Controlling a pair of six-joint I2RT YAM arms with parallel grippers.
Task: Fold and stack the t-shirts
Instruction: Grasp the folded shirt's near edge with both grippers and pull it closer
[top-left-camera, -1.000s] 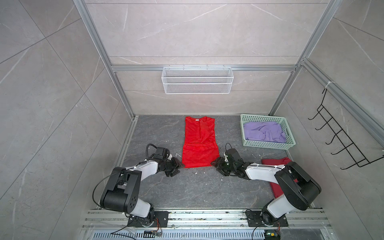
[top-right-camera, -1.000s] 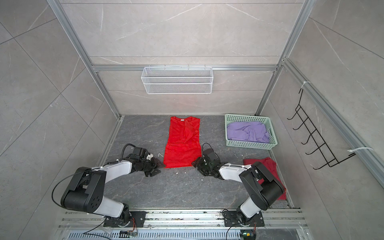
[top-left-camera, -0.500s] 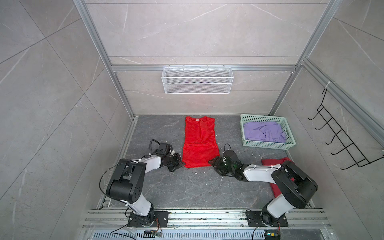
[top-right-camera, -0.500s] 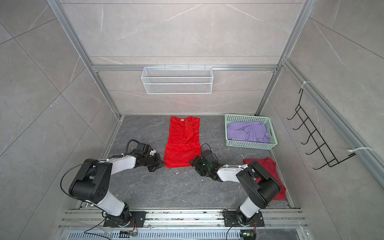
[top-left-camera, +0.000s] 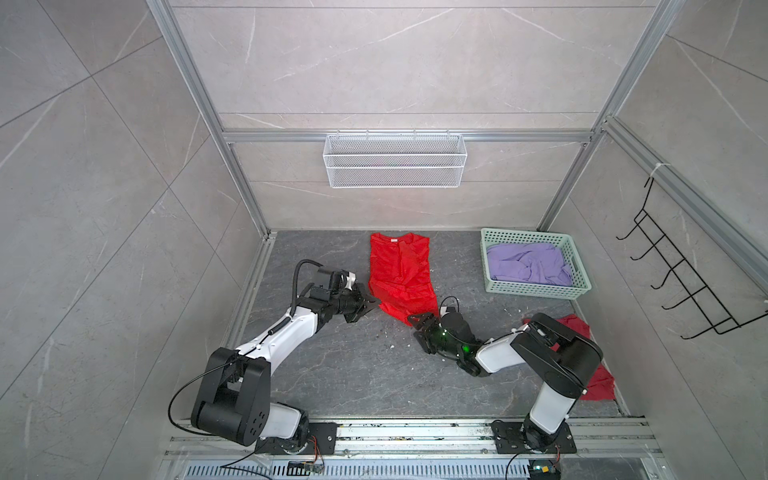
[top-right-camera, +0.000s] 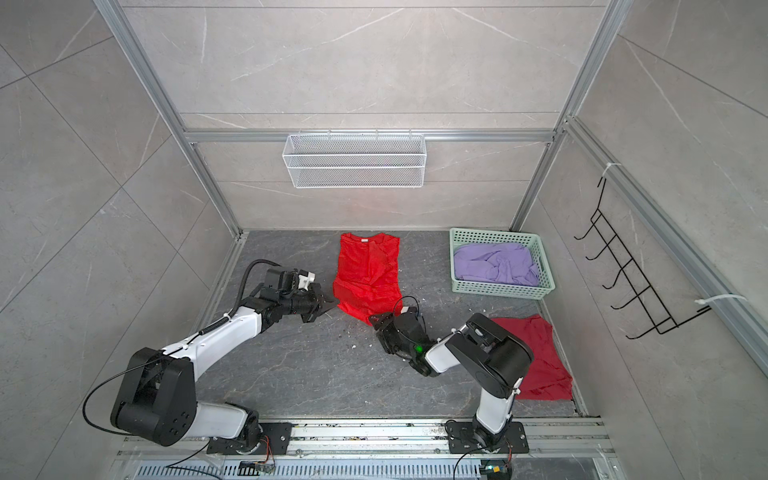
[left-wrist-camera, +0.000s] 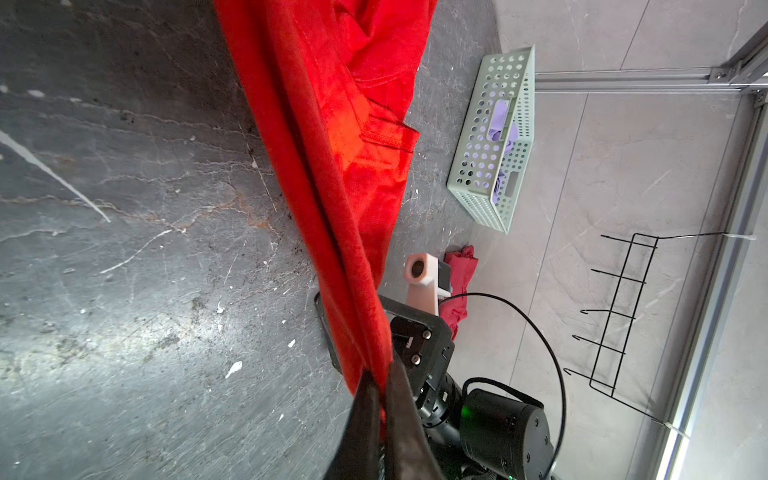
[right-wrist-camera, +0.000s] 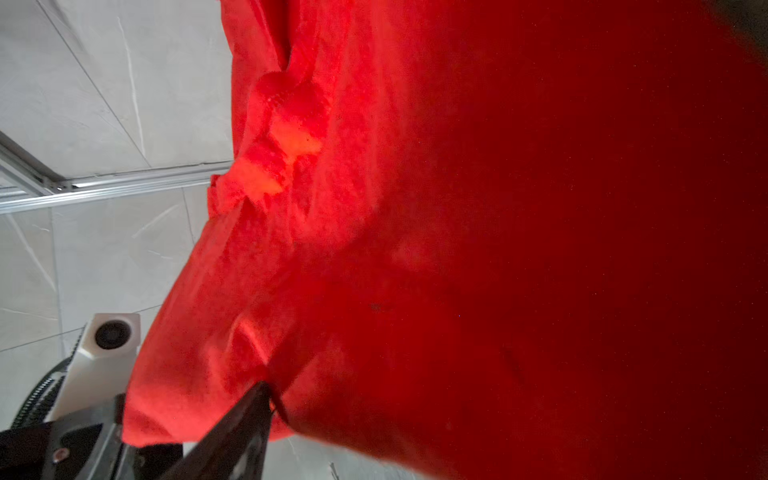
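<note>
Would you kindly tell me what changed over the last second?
The left gripper moved in and its jaws shut on the near-left hem corner of the bright red t-shirt; the right gripper edged in at the near-right corner, and the hem has bunched. The lavender t-shirt, basket and darker red t-shirt stayed put.

The left arm (top-left-camera: 286, 336) and right arm (top-left-camera: 496, 358) have white tubes and fat black joints. A black cable (top-left-camera: 296, 274) loops from the left one. A green light (top-left-camera: 466, 348) glows on the right one. The left gripper (top-left-camera: 375, 303) is black. Black plates (top-left-camera: 326, 438) with screws sit under both.
</note>
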